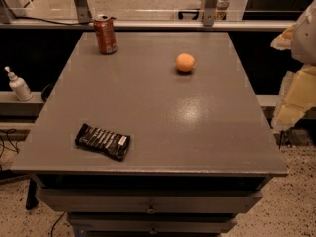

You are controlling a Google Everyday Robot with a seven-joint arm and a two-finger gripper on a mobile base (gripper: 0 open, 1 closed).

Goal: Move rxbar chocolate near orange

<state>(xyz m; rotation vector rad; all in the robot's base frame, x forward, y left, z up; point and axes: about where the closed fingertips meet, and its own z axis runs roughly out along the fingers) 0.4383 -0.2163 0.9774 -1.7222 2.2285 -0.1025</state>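
Nearest the camera, drawers (150,201) run under the front edge of the grey surface (197,132). The rxbar chocolate (102,141) lies flat on the surface at the lower left of the frame, slightly angled, close to the front edge. At the right edge of the frame, a pale claw (295,100) hangs beside the surface, off its side; whether it is open or closed cannot be told. Farther back, right of centre, sits the orange (185,62), well apart from the bar. A red soda can (105,34) stands upright at the far left corner. A white pump bottle (19,85) stands off the surface at the left.
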